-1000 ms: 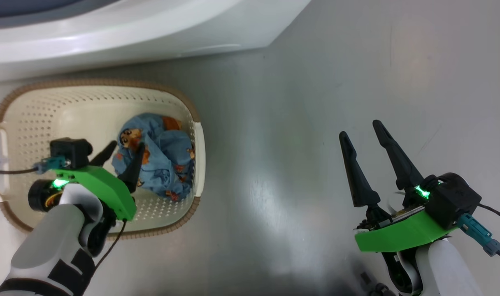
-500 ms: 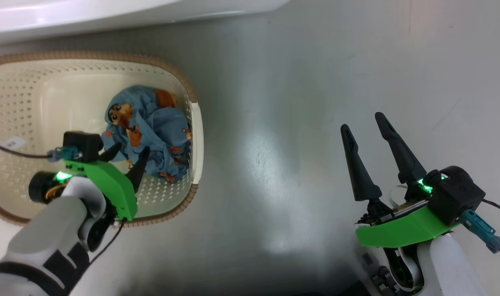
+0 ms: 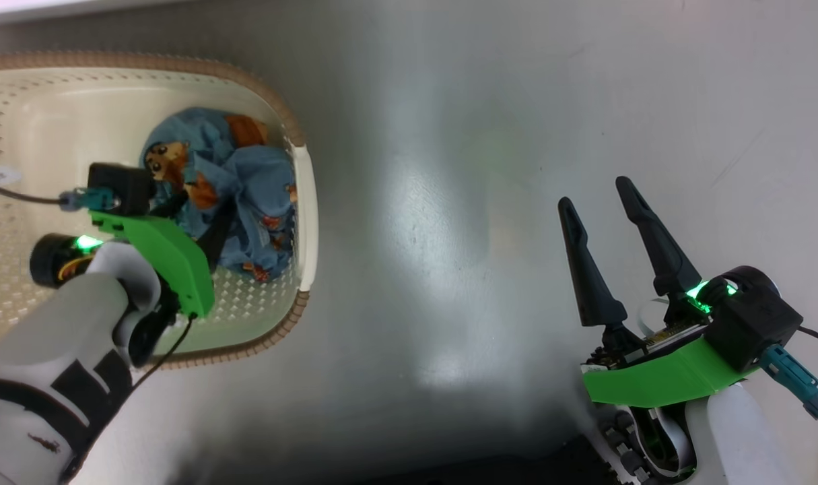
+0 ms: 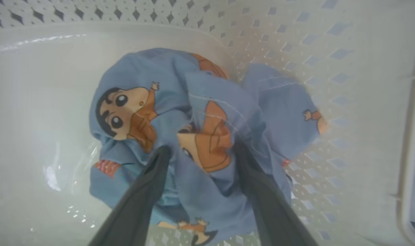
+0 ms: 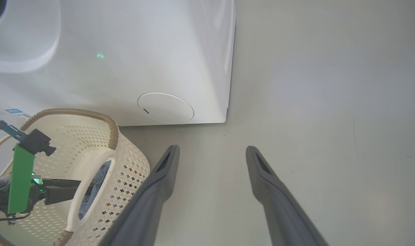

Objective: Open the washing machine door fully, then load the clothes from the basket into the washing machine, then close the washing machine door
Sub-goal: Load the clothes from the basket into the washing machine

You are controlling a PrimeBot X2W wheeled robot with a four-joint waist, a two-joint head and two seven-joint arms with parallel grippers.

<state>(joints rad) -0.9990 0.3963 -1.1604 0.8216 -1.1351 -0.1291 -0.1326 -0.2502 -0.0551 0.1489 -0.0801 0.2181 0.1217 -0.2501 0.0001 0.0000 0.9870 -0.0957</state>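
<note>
Two grippers, both with the jaws spread apart. The left gripper [image 4: 202,148] is down inside the basket [image 3: 302,202], its fingertips pushed into the heap of light-blue clothes [image 3: 254,182], a fold of cloth between them but not pinched. The clothes lie against the basket wall nearest to the right arm. The right gripper [image 3: 595,192] hovers empty over the grey floor [image 3: 449,168], well apart from the basket, which stands just beside the white washing machine [image 5: 142,51].
</note>
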